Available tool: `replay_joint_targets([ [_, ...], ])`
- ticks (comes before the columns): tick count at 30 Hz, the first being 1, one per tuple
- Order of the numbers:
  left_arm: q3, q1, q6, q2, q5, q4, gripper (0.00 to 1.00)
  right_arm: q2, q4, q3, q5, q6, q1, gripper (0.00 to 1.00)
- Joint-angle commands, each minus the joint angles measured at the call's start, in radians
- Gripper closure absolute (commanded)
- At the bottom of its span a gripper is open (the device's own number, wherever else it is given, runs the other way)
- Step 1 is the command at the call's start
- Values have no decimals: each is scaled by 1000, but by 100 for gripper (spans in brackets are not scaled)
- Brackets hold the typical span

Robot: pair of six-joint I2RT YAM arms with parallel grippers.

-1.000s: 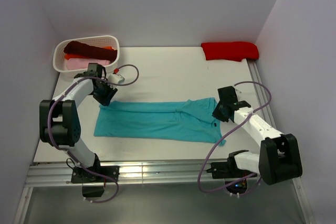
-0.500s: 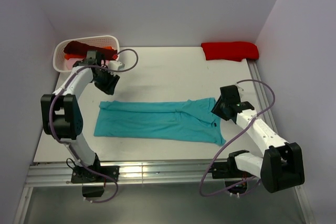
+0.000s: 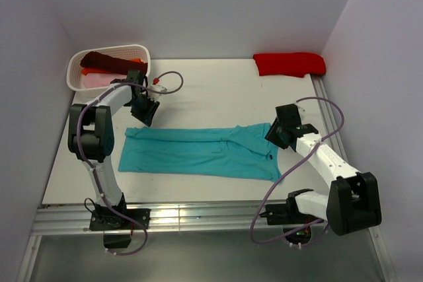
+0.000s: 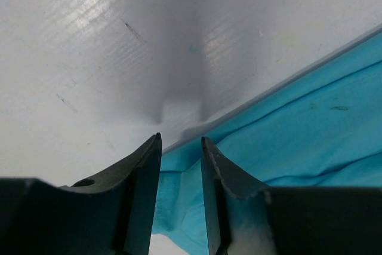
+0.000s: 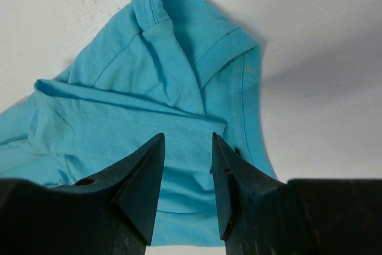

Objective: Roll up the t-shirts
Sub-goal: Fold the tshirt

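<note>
Top external view shows a soft teal t-shirt point(image 3: 201, 152) lying flat on the white table point(image 3: 218, 94). It is folded lengthwise into a long narrow strip that runs left to right across the near half, between the two arms. A band along its far long edge is already turned over on itself, but the rolling proper seems not to have begun. The step in hand looks like settling the strip and lining up on its ends.

The left gripper point(image 3: 147, 115) hovers at the far left corner of the strip. Its wrist camera shows the black jaws parted by a narrow gap with nothing between them, the tips just over the cloth's straight edge where it meets bare table. The right gripper point(image 3: 279, 133) hangs over the collar end, its jaws apart and empty above the ribbed neckline and a folded-in sleeve.

The next move probably calls for pinching one short end and turning it over tightly and evenly, so the roll stays straight. At the collar end the layers look thicker and uneven, which could make a lopsided start.

The cloth is thin and limp, with soft creases along the strip and an uneven near right corner. A white plastic mesh basket point(image 3: 146, 57) at the far left holds a dark maroon shirt point(image 3: 106, 62), a pink shirt point(image 3: 99, 80) and an orange shirt point(image 3: 137, 61). A bright red folded shirt point(image 3: 289, 64) lies at the far right corner.
</note>
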Motion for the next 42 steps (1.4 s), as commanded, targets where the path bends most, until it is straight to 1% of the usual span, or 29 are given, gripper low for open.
replay_joint_targets([
  [1, -32, -4, -19, -81, -46, 10, 63, -3, 18, 38, 13, -17, -6, 55],
  [5, -78, -2, -5, -135, -75, 4, 64, 1, 20, 39, 13, -25, -6, 55],
  [7, -101, -4, 1, -155, -86, -1, 66, 5, 20, 39, 13, -26, -5, 56],
  [12, -153, -4, 11, -218, -89, -16, 66, 0, 21, 30, 15, -29, -6, 56],
  [22, -222, -4, 30, -247, -83, -45, 67, -15, 14, 18, 23, -41, -6, 56],
  [33, -334, -4, 26, -369, -155, -50, 67, -29, 12, -1, 35, -51, -6, 56],
  [36, -311, -4, 12, -403, -147, -52, 66, -25, 24, -5, 32, -51, -6, 56],
  [37, -298, -4, 5, -408, -155, -44, 64, -23, 27, -7, 30, -52, -6, 56],
  [38, -263, -4, -20, -414, -152, -36, 60, -19, 31, -4, 29, -51, -6, 56],
  [40, -220, -4, -35, -394, -149, -25, 58, -6, 37, 1, 24, -52, -6, 56],
  [42, -143, -4, -58, -324, -143, -38, 57, 4, 40, 8, 23, -52, -5, 56],
])
